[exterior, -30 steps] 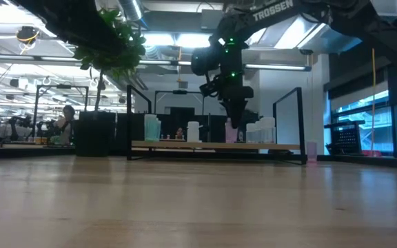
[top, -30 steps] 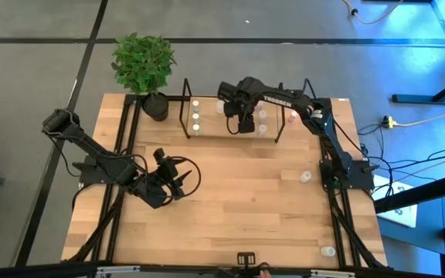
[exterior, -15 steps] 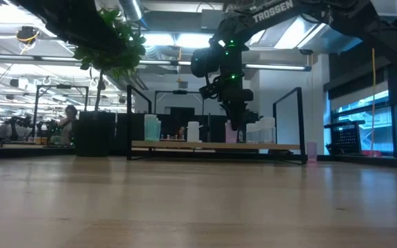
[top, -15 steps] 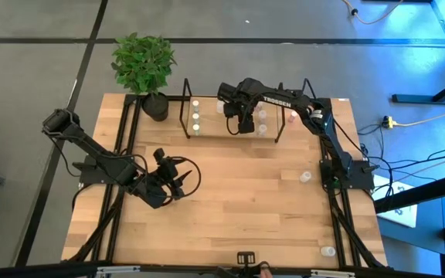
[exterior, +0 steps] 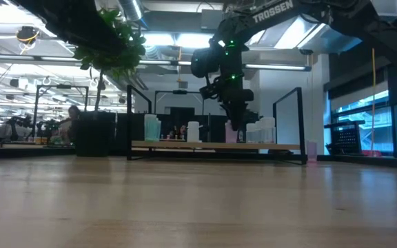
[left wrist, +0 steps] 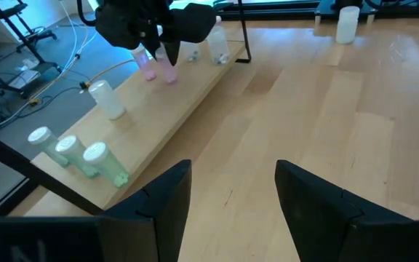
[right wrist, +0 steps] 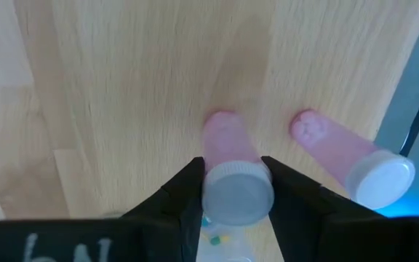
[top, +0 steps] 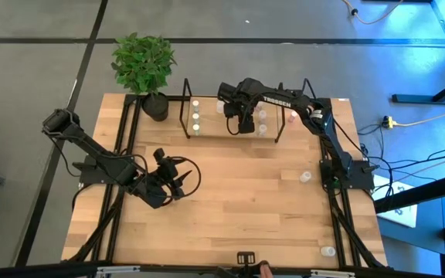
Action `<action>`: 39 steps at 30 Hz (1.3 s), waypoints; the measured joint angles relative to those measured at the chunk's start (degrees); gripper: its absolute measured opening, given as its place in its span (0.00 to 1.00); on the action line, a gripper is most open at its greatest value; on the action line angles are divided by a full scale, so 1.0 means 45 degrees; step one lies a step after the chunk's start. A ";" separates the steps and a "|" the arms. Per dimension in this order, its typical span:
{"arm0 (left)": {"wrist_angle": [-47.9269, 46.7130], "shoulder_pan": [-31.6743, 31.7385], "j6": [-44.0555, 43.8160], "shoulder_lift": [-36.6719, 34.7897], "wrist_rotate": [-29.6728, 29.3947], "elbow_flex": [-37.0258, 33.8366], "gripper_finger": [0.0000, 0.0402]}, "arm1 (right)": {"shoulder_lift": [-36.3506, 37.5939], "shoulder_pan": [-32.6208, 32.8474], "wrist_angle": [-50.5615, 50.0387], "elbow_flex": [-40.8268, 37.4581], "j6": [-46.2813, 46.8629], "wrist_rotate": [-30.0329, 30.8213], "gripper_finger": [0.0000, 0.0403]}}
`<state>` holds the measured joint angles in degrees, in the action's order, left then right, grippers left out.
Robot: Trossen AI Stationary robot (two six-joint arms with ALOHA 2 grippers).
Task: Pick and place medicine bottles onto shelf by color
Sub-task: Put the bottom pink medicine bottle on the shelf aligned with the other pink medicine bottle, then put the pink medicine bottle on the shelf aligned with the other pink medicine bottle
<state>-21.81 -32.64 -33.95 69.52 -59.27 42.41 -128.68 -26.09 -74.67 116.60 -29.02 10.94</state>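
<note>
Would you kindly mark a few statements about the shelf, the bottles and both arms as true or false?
1. The right end effector has its fingers on either side of a pink bottle standing on the shelf. True.
2. A second pink bottle stands beside that one. True.
3. The left end effector holds a bottle. False: it is open and empty, over bare table.
4. A potted plant stands at the table's far left corner. True.
5. Every bottle is already on the shelf. False: a loose bottle stands on the table by the right arm's base, another near the front edge.
</note>
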 joint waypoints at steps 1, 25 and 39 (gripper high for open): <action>0.0001 0.0000 0.0000 0.0000 0.0000 0.0000 0.48 | 0.0000 0.0000 -0.0011 -0.0008 0.0001 0.0000 0.36; 0.0002 -0.0005 -0.0017 0.0000 0.0000 0.0000 0.48 | 0.0000 0.0000 -0.0152 0.0202 0.0002 0.0335 0.51; 0.0002 -0.0005 -0.0034 -0.0005 0.0073 0.0000 0.48 | 0.0000 0.0176 -0.3220 0.3378 0.0398 0.0264 0.51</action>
<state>-21.80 -32.67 -34.11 69.49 -58.94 42.41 -128.68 -25.30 -89.16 131.80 -27.23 12.13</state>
